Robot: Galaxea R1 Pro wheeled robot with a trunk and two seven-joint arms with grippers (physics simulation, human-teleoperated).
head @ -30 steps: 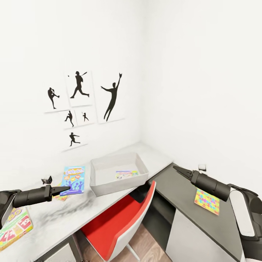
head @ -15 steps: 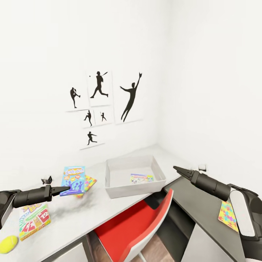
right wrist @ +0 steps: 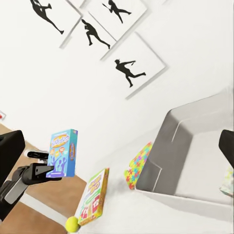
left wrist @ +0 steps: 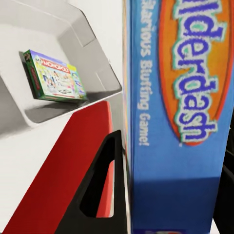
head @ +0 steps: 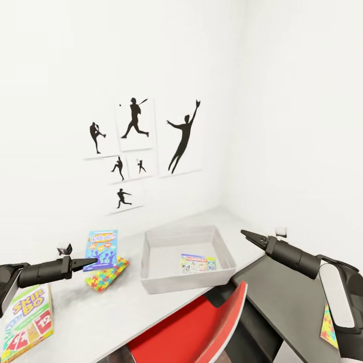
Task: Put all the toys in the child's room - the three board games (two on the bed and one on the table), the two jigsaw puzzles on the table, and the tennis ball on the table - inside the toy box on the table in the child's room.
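Note:
My left gripper point(head: 91, 262) is shut on a blue Balderdash board game point(head: 103, 249), held upright above the white table; its cover shows close up point(left wrist: 180, 112) beside one finger point(left wrist: 100, 195). The grey toy box point(head: 151, 267) sits to the right, with a Monopoly game point(head: 198, 263) lying inside. A colourful jigsaw puzzle point(head: 107, 273) lies under the held game. A Skip-Bo box point(head: 27, 317) is at the table's left end, and a tennis ball point(right wrist: 72, 224) sits near it. A second jigsaw point(head: 330, 327) lies on the dark desk. My right gripper point(head: 247, 235) hovers wide open beside the toy box.
A red chair point(head: 201, 333) is pushed in below the toy box. The dark desk point(head: 282, 292) meets the white table point(head: 101, 312) at the room's corner. Baseball silhouette pictures point(head: 133, 123) hang on the wall behind.
The head view has swung left and drawn closer to the table. Both arms keep the same pose, and the Balderdash game stays in my left gripper.

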